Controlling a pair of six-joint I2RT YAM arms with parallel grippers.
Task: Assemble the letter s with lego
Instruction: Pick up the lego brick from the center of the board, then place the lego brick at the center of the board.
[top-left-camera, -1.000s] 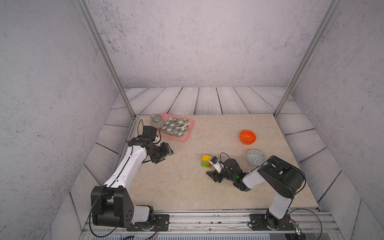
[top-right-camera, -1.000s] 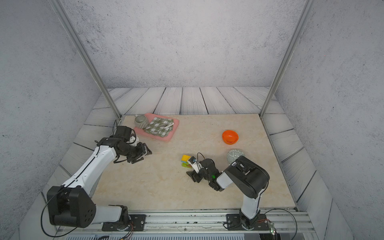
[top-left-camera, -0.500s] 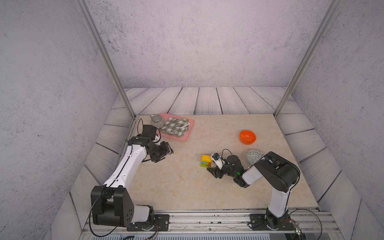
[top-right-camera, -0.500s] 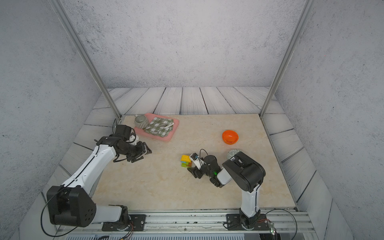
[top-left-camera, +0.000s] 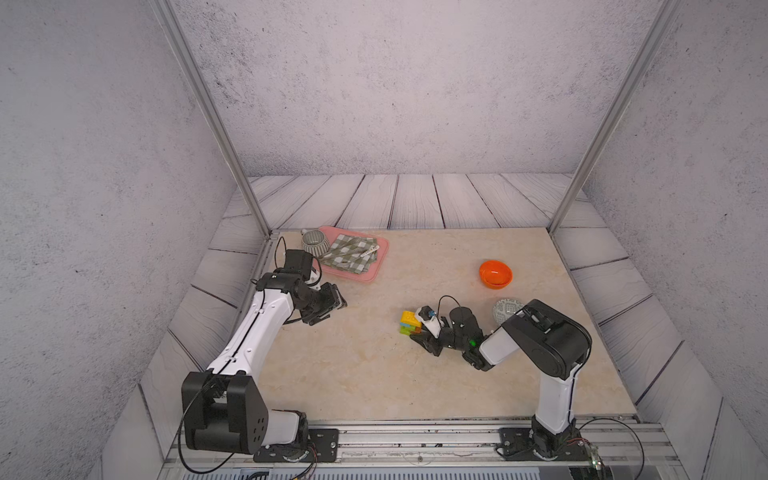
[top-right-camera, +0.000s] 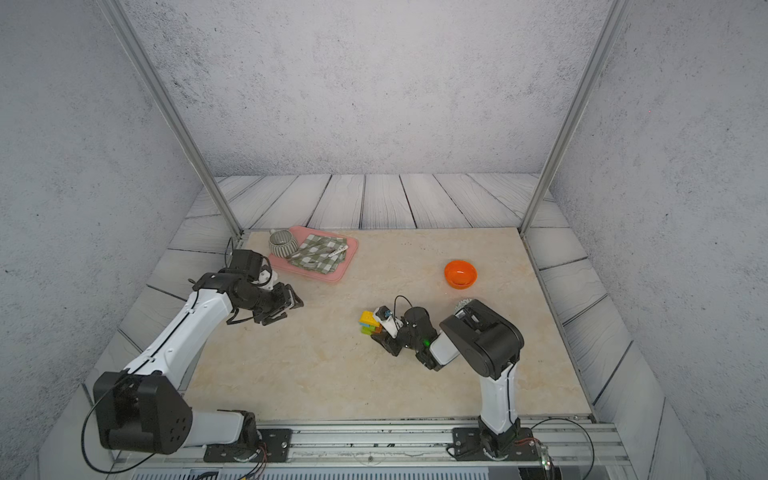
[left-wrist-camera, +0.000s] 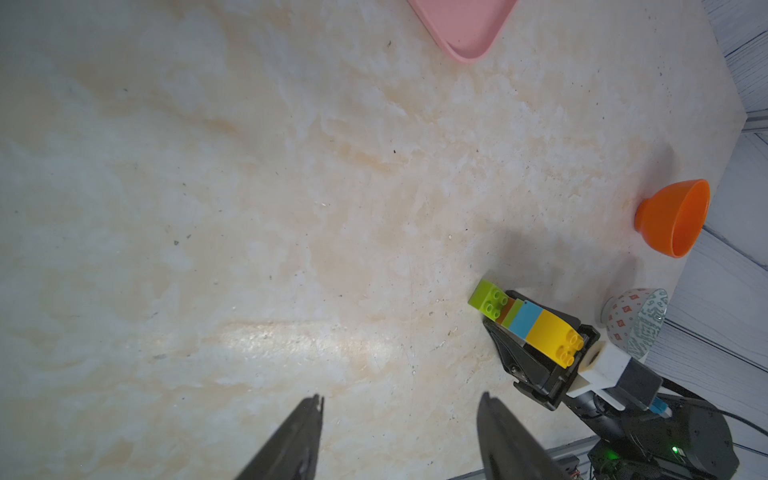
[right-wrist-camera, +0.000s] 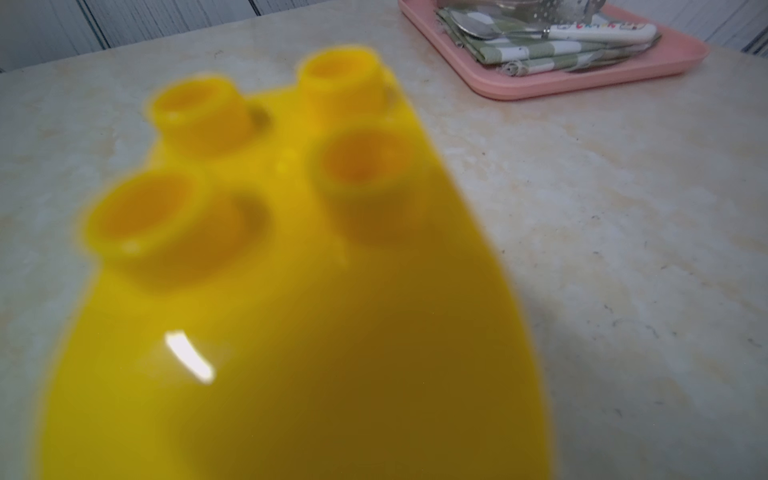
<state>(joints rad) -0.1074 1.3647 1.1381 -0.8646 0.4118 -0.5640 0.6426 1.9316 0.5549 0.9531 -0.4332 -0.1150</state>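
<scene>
In both top views the small zigzag stack of studded plastic lego bricks (top-left-camera: 409, 323), yellow on top, sits near the middle of the pale marbled surface (top-left-camera: 365, 382). The right gripper (top-left-camera: 418, 333) reaches low across to it from its own side. The left gripper (top-left-camera: 338, 302) hangs well apart from the stack, close to the pink plastic tray (top-left-camera: 377, 272), with nothing in it. I take it to be parked out of the way. The round orange plastic bowl (top-left-camera: 495, 274) stands further back, not involved.

The left wrist view gives the clearest look. The long lime-green brick (left-wrist-camera: 486, 300) is at the foot, then brown, green, blue and the yellow brick (left-wrist-camera: 548, 332), all joined, so the letter looks built. The right arm's black jaws lie along both sides of the stack, still closing on it as far as I can judge. That is probably to steady or press it, as it seems to lean. The left arm's own jaws stand wide apart over bare surface.

The right wrist view is filled by blurred yellow studs. The brick sits tight up against that camera, and the jaws are out of sight there.
</scene>
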